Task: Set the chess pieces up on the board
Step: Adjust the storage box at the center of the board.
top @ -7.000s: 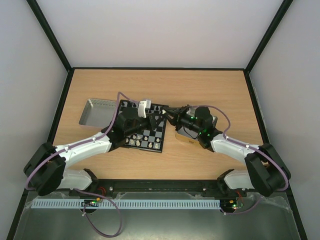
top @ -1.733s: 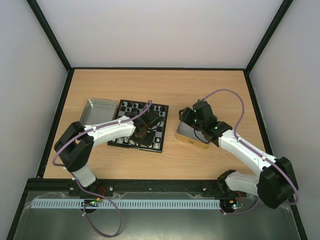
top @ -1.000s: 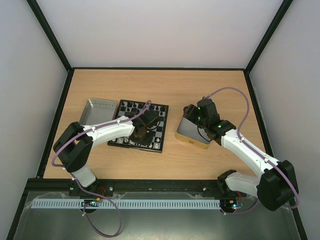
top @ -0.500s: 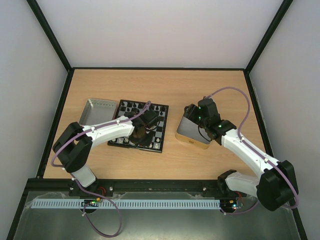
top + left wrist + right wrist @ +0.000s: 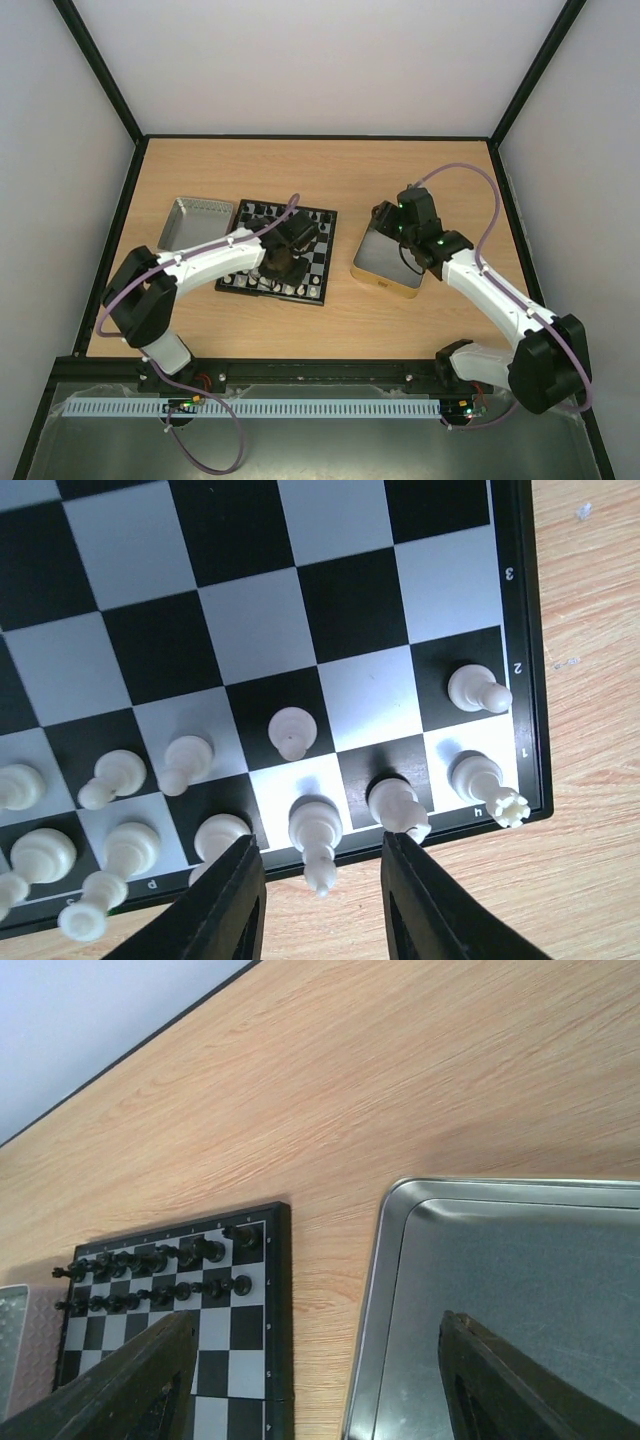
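The left gripper (image 5: 320,885) hangs low over the near edge of the board (image 5: 250,620). Its two fingers stand narrowly apart, with a tall white piece (image 5: 315,832) upright between them on a back-row square. A gap shows on either side of that piece, so nothing is gripped, and the spacing suits a piece meant to stand on its own. Beyond the fingers and to both sides, the other white pieces (image 5: 292,730) stand in two rows on their squares. One second-row square, ahead and to the right of the fingers, looks empty, so I judge the white side nearly but not fully laid out. The right gripper (image 5: 315,1360) is well apart from the board, fingers wide with nothing between them, just above an open tin (image 5: 520,1290). What shows of the tin's floor looks bare. It is probably poised there to search for a remaining piece. Ahead and to its left, the black pieces (image 5: 150,1260) line the board's far edge.
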You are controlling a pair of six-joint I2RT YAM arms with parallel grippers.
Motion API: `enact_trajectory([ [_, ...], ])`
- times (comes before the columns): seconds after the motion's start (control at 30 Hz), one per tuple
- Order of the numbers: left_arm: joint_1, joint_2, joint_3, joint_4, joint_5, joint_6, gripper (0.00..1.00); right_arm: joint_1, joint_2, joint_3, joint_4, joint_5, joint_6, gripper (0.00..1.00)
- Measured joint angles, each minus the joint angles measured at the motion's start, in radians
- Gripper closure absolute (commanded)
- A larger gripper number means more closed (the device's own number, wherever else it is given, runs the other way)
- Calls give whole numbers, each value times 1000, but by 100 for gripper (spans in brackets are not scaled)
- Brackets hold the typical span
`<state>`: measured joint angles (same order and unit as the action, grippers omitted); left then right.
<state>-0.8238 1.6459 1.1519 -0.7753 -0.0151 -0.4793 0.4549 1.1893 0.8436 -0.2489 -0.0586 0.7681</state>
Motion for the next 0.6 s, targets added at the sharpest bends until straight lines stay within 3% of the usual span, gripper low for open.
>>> enact_trajectory([
  [0.13, 17, -32, -1, 3, -11, -3, 62, -9, 21, 17, -16, 5, -43, 35],
  [0.37, 69, -190, -21, 64, -43, -14, 58, -46, 126, 98, -90, 23, -242, 46],
  [0.6, 157, -309, -75, 146, -33, -9, 57, -137, 309, 183, -197, 60, -449, 39],
])
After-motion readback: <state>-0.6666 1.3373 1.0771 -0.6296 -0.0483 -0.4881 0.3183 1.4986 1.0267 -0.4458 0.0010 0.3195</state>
